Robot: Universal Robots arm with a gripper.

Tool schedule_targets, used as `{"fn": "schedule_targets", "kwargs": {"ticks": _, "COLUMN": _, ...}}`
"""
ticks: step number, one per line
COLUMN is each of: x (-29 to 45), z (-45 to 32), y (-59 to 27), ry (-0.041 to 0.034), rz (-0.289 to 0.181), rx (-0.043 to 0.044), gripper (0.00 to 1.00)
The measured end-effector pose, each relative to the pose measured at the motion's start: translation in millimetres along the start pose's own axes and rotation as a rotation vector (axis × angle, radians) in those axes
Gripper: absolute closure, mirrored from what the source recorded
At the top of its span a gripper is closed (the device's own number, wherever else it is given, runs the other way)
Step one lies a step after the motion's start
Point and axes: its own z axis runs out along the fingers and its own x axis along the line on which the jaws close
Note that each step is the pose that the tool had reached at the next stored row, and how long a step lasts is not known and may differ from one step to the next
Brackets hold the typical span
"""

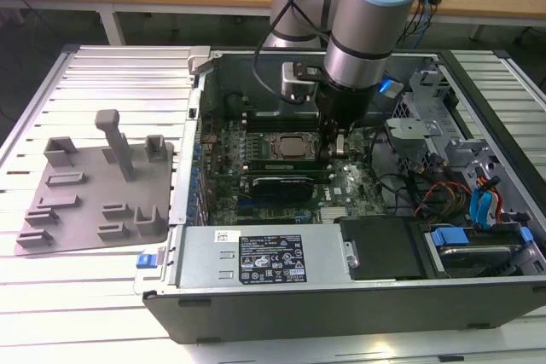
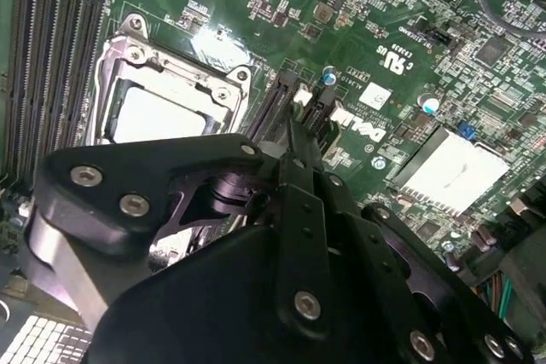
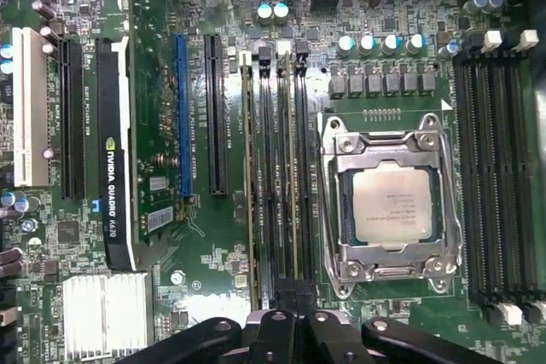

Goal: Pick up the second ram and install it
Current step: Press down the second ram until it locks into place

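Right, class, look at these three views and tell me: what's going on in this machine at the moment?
A robot arm has its end effector lowered inside the open computer case. It sits directly over the bank of memory slots between the CPU socket and the graphics card. Whether it grips a memory stick cannot be told. A grey parts fixture lies outside the case, on the exterior view's left.

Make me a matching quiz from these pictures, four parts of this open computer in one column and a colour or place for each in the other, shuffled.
Things:
1. CPU socket frame
2. heatsink
3. expansion slot
4. grey fixture plate

Descriptions:
A. blue
B. outside the case, at the exterior view's left
C. silver fins
D. metal frame around a square chip

Pairs: 1-D, 2-C, 3-A, 4-B
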Motion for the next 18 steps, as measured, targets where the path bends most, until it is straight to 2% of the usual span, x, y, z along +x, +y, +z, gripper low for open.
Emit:
{"fn": "schedule_targets", "kwargs": {"ticks": 1, "x": 0.3, "z": -5.3, "y": 1.0, "ry": 0.0028, "rz": 0.0, "rx": 0.0001, "gripper": 0.92}}
{"fn": "schedule_targets", "kwargs": {"ticks": 2, "x": 0.4, "z": -5.1, "y": 3.7, "ry": 0.0026, "rz": 0.0, "rx": 0.0008, "gripper": 0.92}}
{"fn": "schedule_targets", "kwargs": {"ticks": 3, "x": 0.9, "z": -4.6, "y": 13.3, "ry": 0.0027, "rz": 0.0, "rx": 0.0035, "gripper": 0.92}}
{"fn": "schedule_targets", "kwargs": {"ticks": 5, "x": 0.8, "z": -3.8, "y": 23.9, "ry": 0.0028, "rz": 0.0, "rx": 0.0054, "gripper": 0.92}}
{"fn": "schedule_targets", "kwargs": {"ticks": 8, "x": 0.0, "z": -1.6, "y": 47.1, "ry": 0.0028, "rz": 0.0, "rx": 0.0083, "gripper": 0.92}}
{"fn": "schedule_targets", "kwargs": {"ticks": 11, "x": 0.5, "z": -0.2, "y": 59.9, "ry": 0.0025, "rz": 0.0, "rx": 0.0105, "gripper": 0.92}}
{"fn": "schedule_targets", "kwargs": {"ticks": 13, "x": 1.4, "z": 2.0, "y": 78.6, "ry": 0.0024, "rz": 0.0, "rx": 0.0145, "gripper": 0.92}}
{"fn": "schedule_targets", "kwargs": {"ticks": 16, "x": 1.8, "z": 4.6, "y": 84.7, "ry": 0.0025, "rz": 0.0, "rx": 0.0151, "gripper": 0.92}}
{"fn": "schedule_targets", "kwargs": {"ticks": 18, "x": 1.8, "z": 8.0, "y": 84.8, "ry": 0.0019, "rz": 0.0, "rx": 0.0146, "gripper": 0.92}}
